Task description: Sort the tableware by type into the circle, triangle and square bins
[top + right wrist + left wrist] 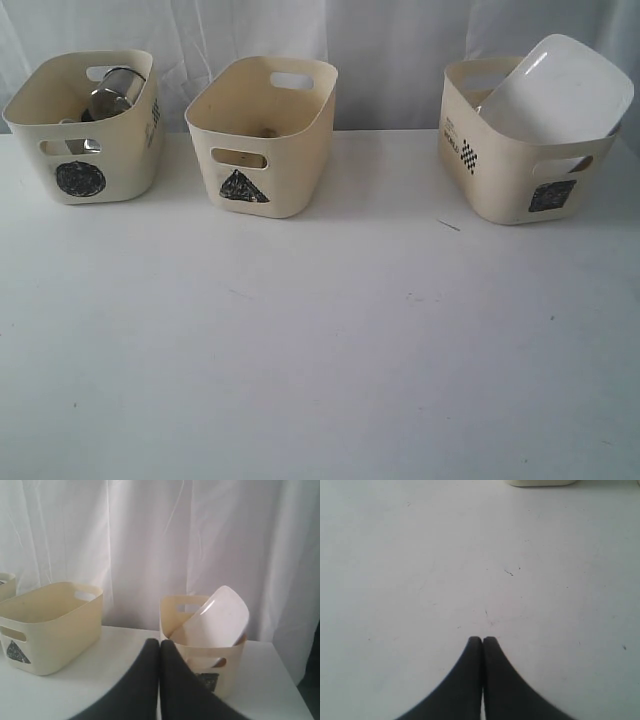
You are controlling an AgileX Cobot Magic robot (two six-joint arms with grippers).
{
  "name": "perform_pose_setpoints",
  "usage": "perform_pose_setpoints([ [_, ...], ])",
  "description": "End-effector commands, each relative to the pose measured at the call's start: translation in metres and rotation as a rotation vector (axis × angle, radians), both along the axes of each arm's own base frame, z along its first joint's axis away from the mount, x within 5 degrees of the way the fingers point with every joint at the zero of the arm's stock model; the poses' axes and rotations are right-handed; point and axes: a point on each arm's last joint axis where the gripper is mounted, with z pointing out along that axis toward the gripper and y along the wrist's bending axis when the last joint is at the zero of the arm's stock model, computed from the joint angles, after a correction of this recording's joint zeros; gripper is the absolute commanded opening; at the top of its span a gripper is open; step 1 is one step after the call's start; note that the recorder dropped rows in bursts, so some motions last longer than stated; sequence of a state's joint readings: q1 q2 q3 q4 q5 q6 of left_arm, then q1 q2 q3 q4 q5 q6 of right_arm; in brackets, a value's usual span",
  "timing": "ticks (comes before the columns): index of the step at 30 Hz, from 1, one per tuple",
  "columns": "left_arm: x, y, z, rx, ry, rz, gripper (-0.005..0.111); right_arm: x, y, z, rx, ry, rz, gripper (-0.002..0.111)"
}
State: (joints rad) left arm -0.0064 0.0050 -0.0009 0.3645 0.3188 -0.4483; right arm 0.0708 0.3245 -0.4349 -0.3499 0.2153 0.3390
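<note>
The left gripper [482,639] has two matte black fingers [462,685], broad at the base and curving smoothly into slim, rounded tips. The right gripper [159,641] shows the same black, curved pair.

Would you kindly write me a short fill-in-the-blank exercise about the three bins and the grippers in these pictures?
1. In the exterior view, the white plate leans in the right-hand bin, whose mark is a ____.
2. A steel mug sits in the left-hand bin, whose mark is a ____.
3. The middle bin bears a black ____.
4. The left gripper and the right gripper are both ____.
Missing words: square; circle; triangle; shut.
</note>
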Motion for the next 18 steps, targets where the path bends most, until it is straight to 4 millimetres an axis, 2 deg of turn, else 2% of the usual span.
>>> perform_pose_setpoints([
  [1,-0.001,0.000,-0.001,0.004,0.010,-0.002,0.001,-0.022,-0.005,-0.005,0.015,0.004,-0.035,0.000],
  [6,-0.001,0.000,-0.001,0.004,0.010,-0.002,0.001,-0.038,-0.007,-0.005,0.019,-0.053,-0.044,0.000],
  [9,-0.001,0.000,-0.001,0.004,0.010,-0.002,0.001,-0.040,-0.005,-0.020,0.025,-0.089,-0.017,0.000],
  [12,-0.001,0.000,-0.001,0.004,0.010,-0.002,0.001,-0.038,0.001,-0.048,-0.045,-0.113,0.035,0.000],
  [14,-0.001,0.000,-0.001,0.004,0.010,-0.002,0.001,-0.029,0.004,-0.078,-0.112,-0.040,0.062,0.000],
  [18,-0.001,0.000,-0.001,0.004,0.012,-0.001,0.001,-0.021,0.006,-0.122,-0.073,0.074,0.080,0.000],
])
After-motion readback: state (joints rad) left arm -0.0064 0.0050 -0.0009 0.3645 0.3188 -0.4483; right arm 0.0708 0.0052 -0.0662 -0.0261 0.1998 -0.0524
